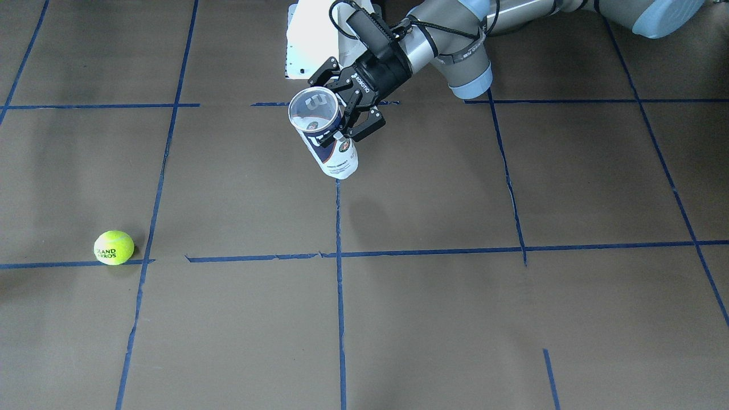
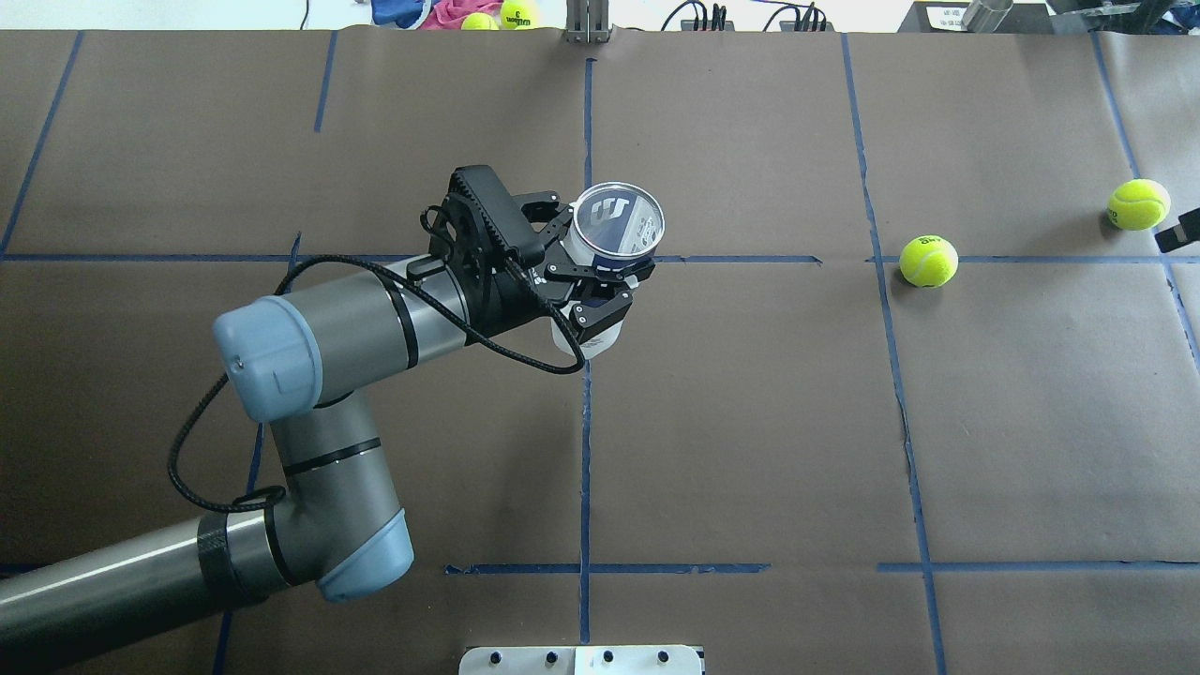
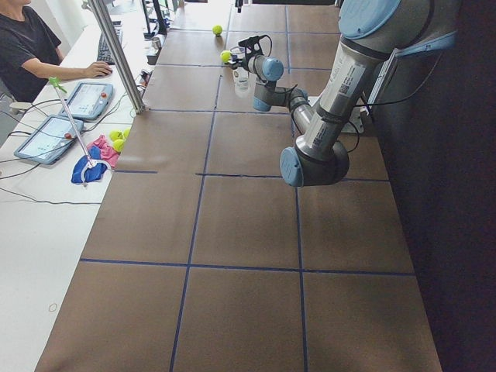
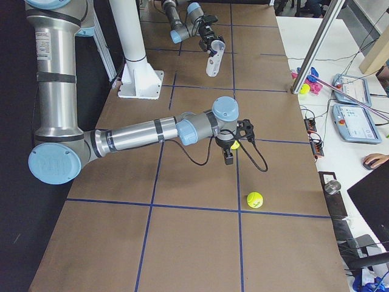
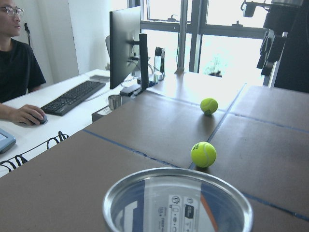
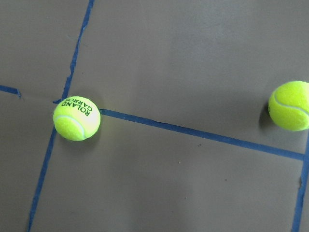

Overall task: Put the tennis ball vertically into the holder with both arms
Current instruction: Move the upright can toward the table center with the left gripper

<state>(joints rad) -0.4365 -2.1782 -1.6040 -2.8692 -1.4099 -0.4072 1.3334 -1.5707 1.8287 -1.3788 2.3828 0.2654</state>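
On tennis ball (image 6: 77,118) — "ROLAND GARROS"; holder (image 1: 314,114) — "W".

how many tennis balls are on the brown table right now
2. One tennis ball sits at a blue tape crossing on the robot's right; the second ball lies farther right, near another tape line. Two spare balls lie beyond the far edge, off the table.

"ROLAND GARROS" on the tennis ball (image 6: 77,118); "W" on the holder (image 1: 337,160); "ROBOTIQ" on the left jaws' housing.

Right end effector (image 2: 1179,232) cut off at overhead edge, holder (image 5: 177,203) cropped below rim in wrist view
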